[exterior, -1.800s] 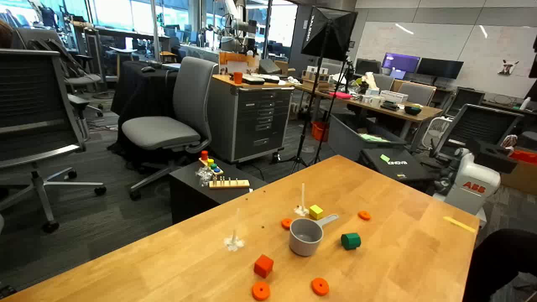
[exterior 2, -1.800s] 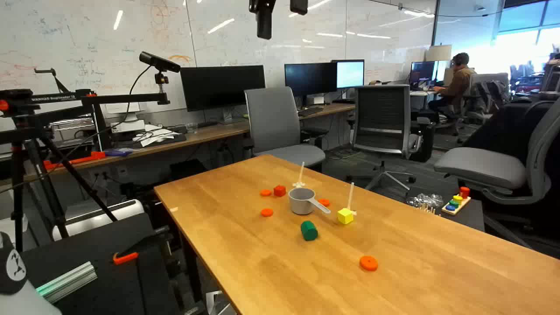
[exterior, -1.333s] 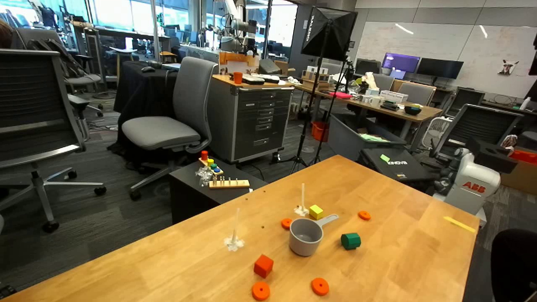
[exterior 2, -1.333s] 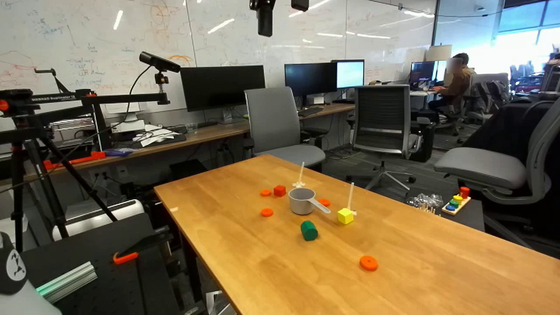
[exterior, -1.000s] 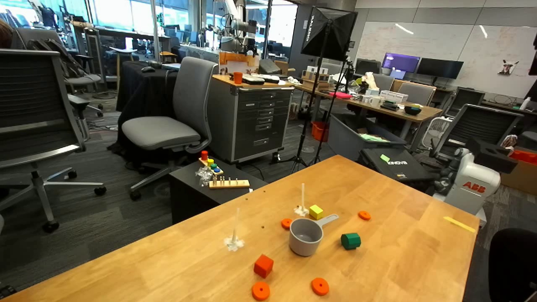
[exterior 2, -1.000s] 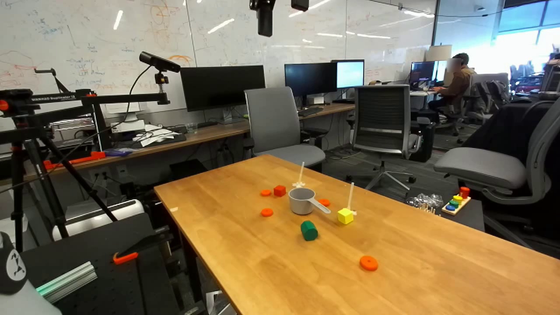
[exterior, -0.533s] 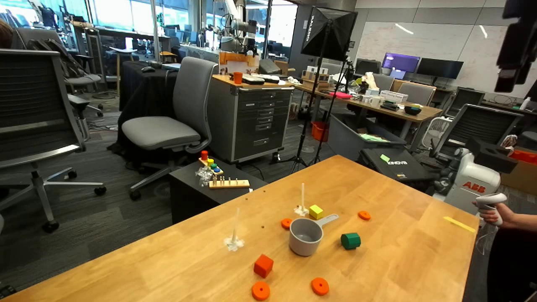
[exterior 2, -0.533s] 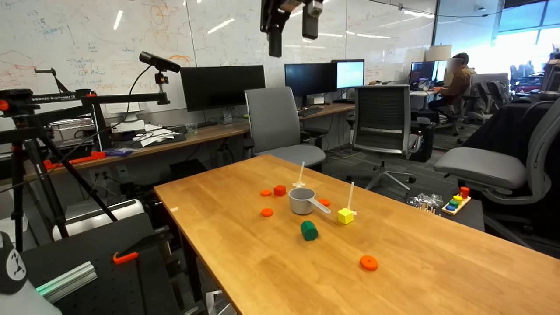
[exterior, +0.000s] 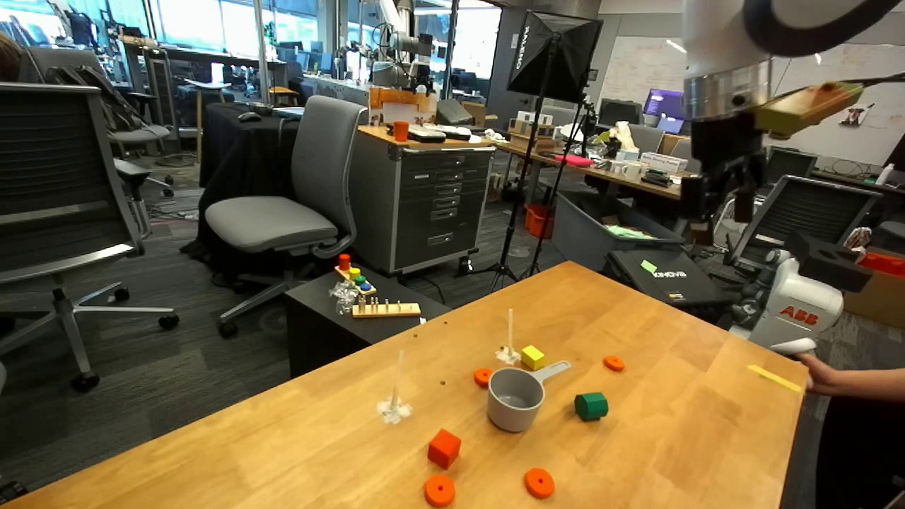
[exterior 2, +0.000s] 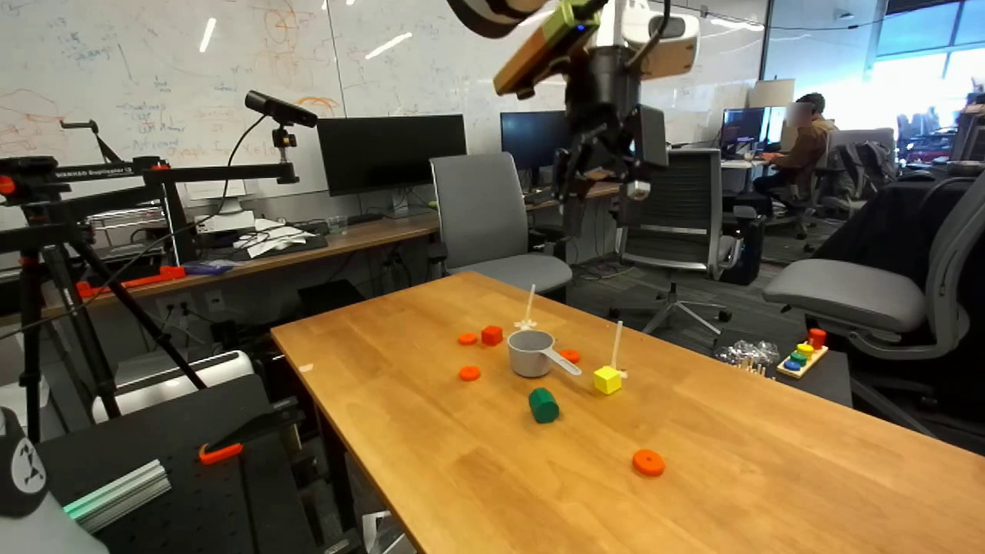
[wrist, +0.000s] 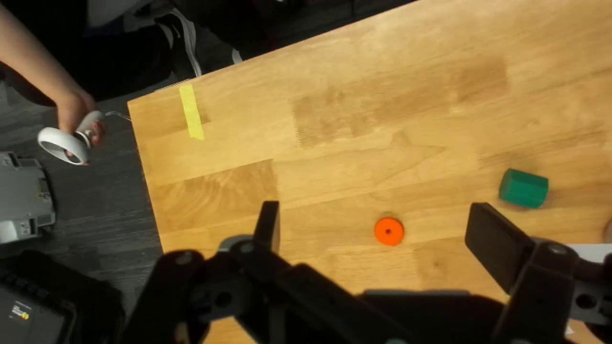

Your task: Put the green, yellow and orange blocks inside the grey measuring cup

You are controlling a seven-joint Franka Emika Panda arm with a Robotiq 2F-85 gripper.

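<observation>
The grey measuring cup (exterior: 510, 413) stands upright on the table in both exterior views (exterior 2: 529, 362); its visible inside is bare. The green block (exterior: 591, 406) lies on its side near the cup, and shows right of the jaws in the wrist view (wrist: 523, 188). The yellow block (exterior: 532, 357) sits by the cup's handle, also in an exterior view (exterior 2: 607, 380). The red-orange cube (exterior: 445, 449) is on the cup's opposite side (exterior 2: 492, 335). My gripper (wrist: 374, 208) is open and empty, high above the table; it shows in both exterior views (exterior: 721, 220) (exterior 2: 604, 206).
Several flat orange discs (exterior: 539, 483) lie round the cup; one disc (wrist: 388, 231) shows between the jaws. Two thin upright pegs (exterior: 510, 329) (exterior: 397, 382) stand near the yellow block and cup. A person's hand with a controller (wrist: 64, 143) is beside the table corner.
The arm and open gripper have come down and inward over the table, into both exterior views. The person's hand with the controller has come into view. Blocks and cup have not moved.
</observation>
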